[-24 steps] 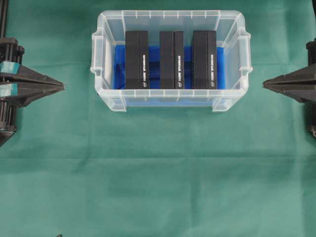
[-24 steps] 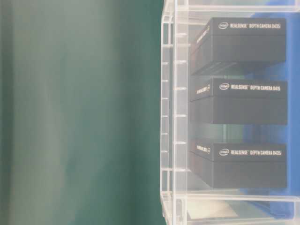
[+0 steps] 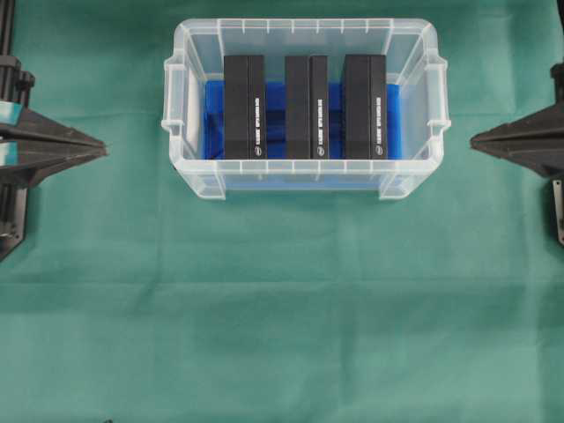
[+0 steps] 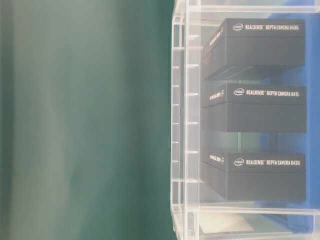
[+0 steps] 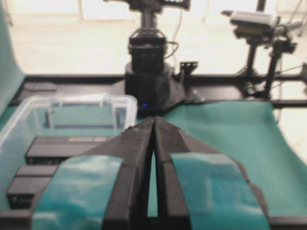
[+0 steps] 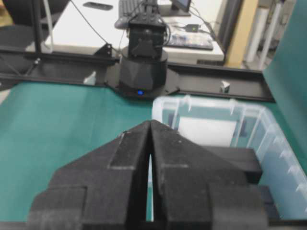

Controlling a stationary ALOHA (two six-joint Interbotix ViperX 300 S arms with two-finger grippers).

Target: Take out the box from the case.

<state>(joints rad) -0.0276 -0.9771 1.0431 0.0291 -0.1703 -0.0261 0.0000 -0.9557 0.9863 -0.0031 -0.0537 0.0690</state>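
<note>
Overhead view: three boxes (image 3: 244, 107) stand on edge in the case (image 3: 304, 181) near the tabletop's far edge. Both grippers — left (image 3: 104, 150), right (image 3: 472, 144) — jaws closed, well apart from it; open before descending.

Both grippers were matte black wedges tapering to a point. The left gripper (image 5: 153, 125) carried teal tape patches on its fingers (image 5: 76, 191); the right gripper (image 6: 150, 128) was bare black. Black arm bases showed small blue lights.
</note>
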